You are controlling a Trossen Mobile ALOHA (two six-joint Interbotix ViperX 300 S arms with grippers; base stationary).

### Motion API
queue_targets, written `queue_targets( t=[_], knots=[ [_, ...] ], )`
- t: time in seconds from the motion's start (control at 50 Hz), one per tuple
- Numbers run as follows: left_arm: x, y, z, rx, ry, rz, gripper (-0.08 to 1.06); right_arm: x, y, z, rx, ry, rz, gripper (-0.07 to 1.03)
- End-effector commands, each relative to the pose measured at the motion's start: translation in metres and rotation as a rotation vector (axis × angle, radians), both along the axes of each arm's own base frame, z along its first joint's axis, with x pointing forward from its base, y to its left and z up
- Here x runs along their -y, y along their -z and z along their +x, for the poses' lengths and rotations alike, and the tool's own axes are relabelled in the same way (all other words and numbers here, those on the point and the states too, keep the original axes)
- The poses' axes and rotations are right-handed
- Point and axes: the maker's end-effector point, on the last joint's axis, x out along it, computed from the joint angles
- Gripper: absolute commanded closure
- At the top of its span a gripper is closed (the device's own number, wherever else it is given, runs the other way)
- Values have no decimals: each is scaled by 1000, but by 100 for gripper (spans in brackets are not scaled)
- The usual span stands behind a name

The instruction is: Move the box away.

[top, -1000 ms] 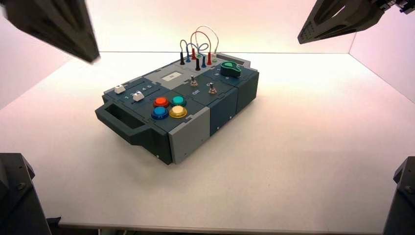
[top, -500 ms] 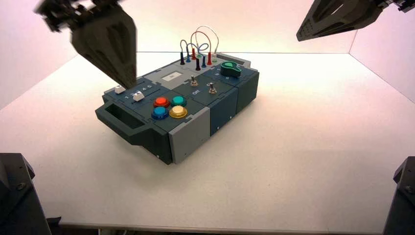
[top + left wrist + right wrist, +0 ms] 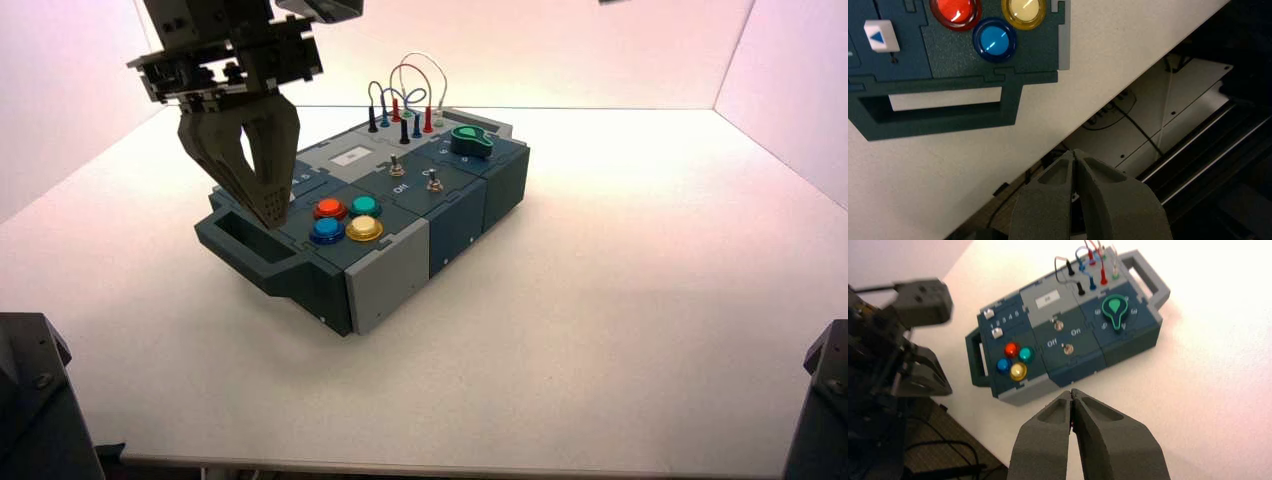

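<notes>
The box [image 3: 455, 215] lies turned on the white table, with its handle [image 3: 245, 245] at the near left. Red [image 3: 329, 208], teal [image 3: 365, 205], blue [image 3: 327, 230] and yellow [image 3: 363, 228] buttons sit by that end; the green knob [image 3: 471, 140] and looped wires [image 3: 405, 90] are at the far end. My left gripper [image 3: 268, 222] hangs shut off the box's left end, tips outside the handle, clear of the panel. In the left wrist view that gripper [image 3: 1074, 152] is shut and empty, the handle [image 3: 938, 120] beyond it. The right gripper [image 3: 1071, 392] is shut, high above the box [image 3: 1068, 335].
White walls close the table at the back and sides. Black stands occupy the front corners [image 3: 35, 400] [image 3: 825, 400]. Past the table's front edge [image 3: 1048, 135] lie cables and frame parts. A white slider cap [image 3: 881, 35] sits near the handle.
The left arm has swung in from the upper left and come down in front of the box's left end. The right arm has risen out of the high view. The box has not moved.
</notes>
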Motion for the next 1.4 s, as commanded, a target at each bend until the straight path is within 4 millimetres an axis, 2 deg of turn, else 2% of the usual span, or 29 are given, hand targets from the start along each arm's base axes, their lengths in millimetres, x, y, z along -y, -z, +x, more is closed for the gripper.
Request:
queue_targets(
  t=[0.02,0.18,0.48,0.82,1.24,1.4],
  knots=[
    [4,2,3,7,30,-3,101,1,-23,12,47,28,28,99],
    [7,11,3,-4,63,10,101,5,-30,18,63,54,36,99],
    [14,28,-4,-23,135,33,101,4,-29,21,63,60,37,99],
    [18,44,3,-11,190,35,101,4,-35,24,87,69,53,99],
    [24,46,18,10,229,61,101,11,-36,30,90,103,51,99],
    [23,53,20,-3,243,85,101,11,-36,30,90,103,51,99]
  ],
)
